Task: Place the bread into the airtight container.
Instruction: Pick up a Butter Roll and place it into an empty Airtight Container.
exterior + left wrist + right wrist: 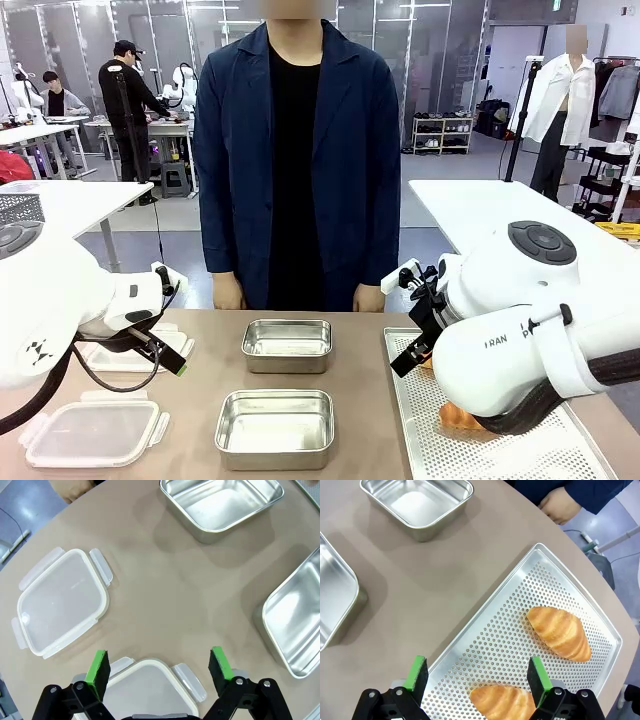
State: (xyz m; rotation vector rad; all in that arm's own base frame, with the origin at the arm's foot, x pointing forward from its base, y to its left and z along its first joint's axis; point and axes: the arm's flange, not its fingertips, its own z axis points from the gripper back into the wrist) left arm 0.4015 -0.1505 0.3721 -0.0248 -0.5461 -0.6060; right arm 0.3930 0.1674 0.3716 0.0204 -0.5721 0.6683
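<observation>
Right wrist view: my right gripper (477,672) hangs with its jaws spread wide and nothing in them, over the perforated silver metal tray (490,625). One golden-brown crescent-shaped bread roll (502,702) lies directly beneath, between my green pads. A second bread roll (560,632) lies farther ahead, beyond one pad. An empty rectangular stainless-steel container (417,502) sits well ahead across the tabletop, and another steel container (332,600) is off to one side.

I judge the step in hand is the pick. I should drop straight down, straddle the roll across its narrow width, stop short of the tray floor and close softly, since the crust looks easy to crush.

My left gripper (160,664) is likewise spread and empty, above a translucent plastic lid with clip tabs (150,690).

The writing I can read is "FRAN" on my right arm (497,343); faint embossing on the lid is illegible.
</observation>
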